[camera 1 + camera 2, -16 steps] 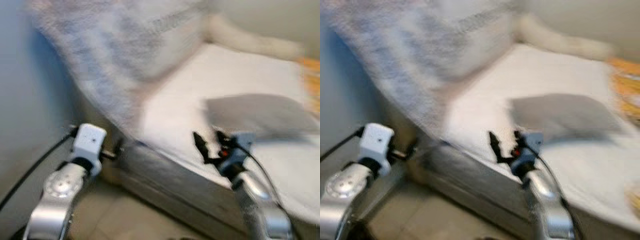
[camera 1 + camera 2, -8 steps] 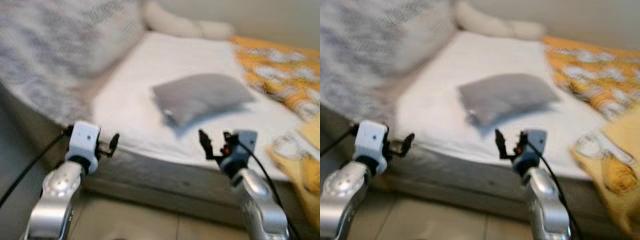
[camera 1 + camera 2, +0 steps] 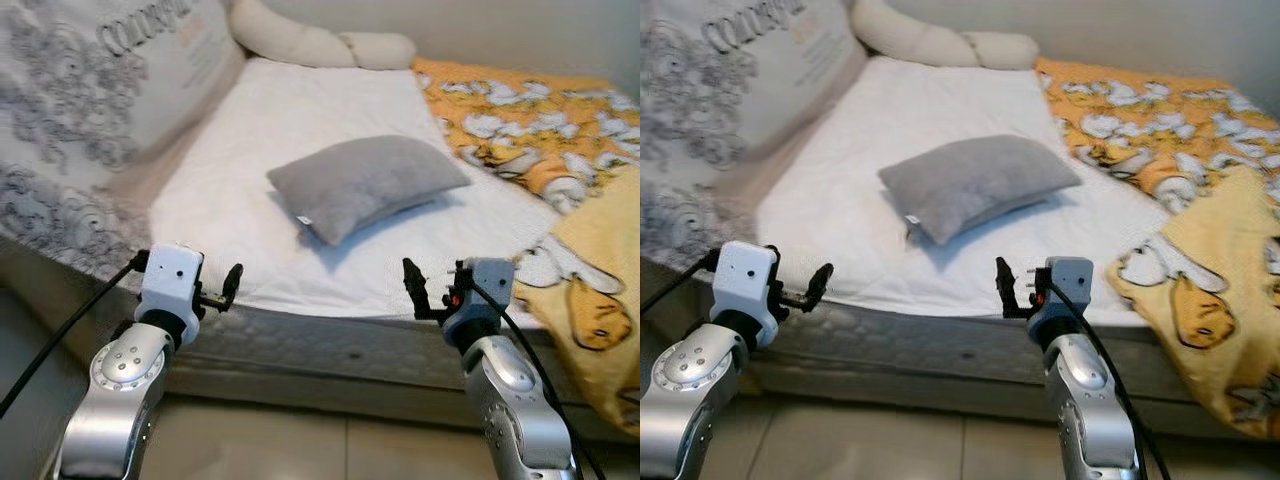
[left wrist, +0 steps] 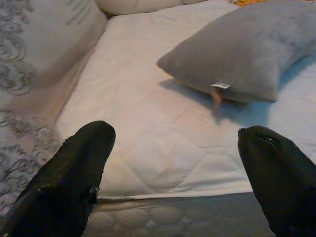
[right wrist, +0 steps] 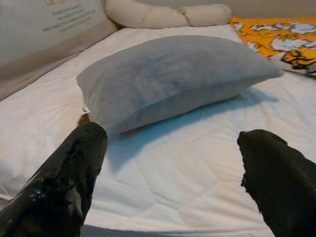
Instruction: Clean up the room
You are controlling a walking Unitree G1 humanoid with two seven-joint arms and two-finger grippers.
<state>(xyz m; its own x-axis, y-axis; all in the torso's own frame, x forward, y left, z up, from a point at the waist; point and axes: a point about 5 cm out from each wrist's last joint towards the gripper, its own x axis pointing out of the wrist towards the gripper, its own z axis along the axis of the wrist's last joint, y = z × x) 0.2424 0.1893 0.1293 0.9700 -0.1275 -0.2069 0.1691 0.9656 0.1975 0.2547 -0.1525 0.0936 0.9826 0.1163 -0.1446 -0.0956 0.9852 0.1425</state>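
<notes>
Pillow [image 3: 365,185] on mattress [image 3: 300,130], apparently beyond right pincer [image 3: 432,287]

white bed [image 3: 300,130], grey pillow [image 3: 365,185] (centre), orange blanket [image 3: 520,125]

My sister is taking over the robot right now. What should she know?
Left gripper: open, holding nothing, hovering at the near edge of the bed.
Right gripper: open, holding nothing, also at the near edge, pointing toward the grey pillow.
The grey pillow lies askew in the middle of the white mattress pad. A patterned duvet is bunched along the left side, a cream bolster sits at the far end, and an orange cartoon blanket is rumpled on the right.
Done: nothing is tidied on the bed.
Left: probably grab the grey pillow first, then straighten the covers.
</notes>
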